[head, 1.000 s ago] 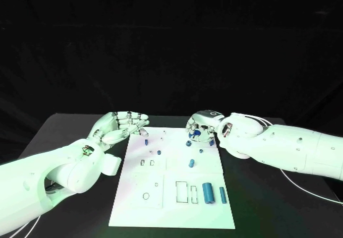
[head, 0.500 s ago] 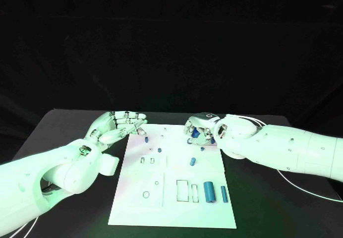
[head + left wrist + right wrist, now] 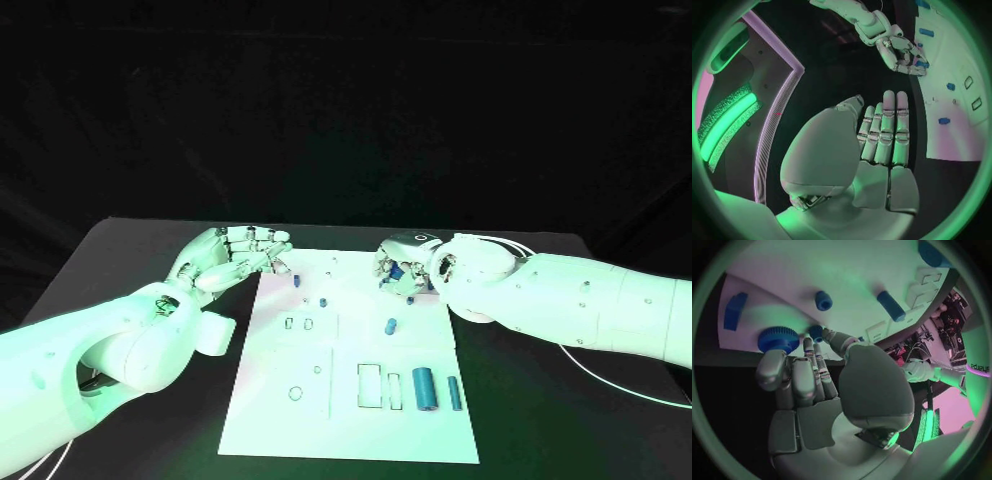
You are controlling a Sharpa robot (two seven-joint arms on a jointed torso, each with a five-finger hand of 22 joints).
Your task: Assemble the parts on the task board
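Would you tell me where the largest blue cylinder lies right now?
In the head view, the largest blue cylinder lies near the task board's right front corner, beside a slimmer blue part.

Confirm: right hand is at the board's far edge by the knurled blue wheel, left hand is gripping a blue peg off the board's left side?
Not quite. The left hand holds nothing; the left wrist view shows its fingers straight and empty beside the task board. The rest stands: the right hand is at the board's far edge, its fingertips at the knurled blue wheel in the right wrist view.

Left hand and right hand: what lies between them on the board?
Head view: a small blue peg on the board's far edge, between left hand and right hand.
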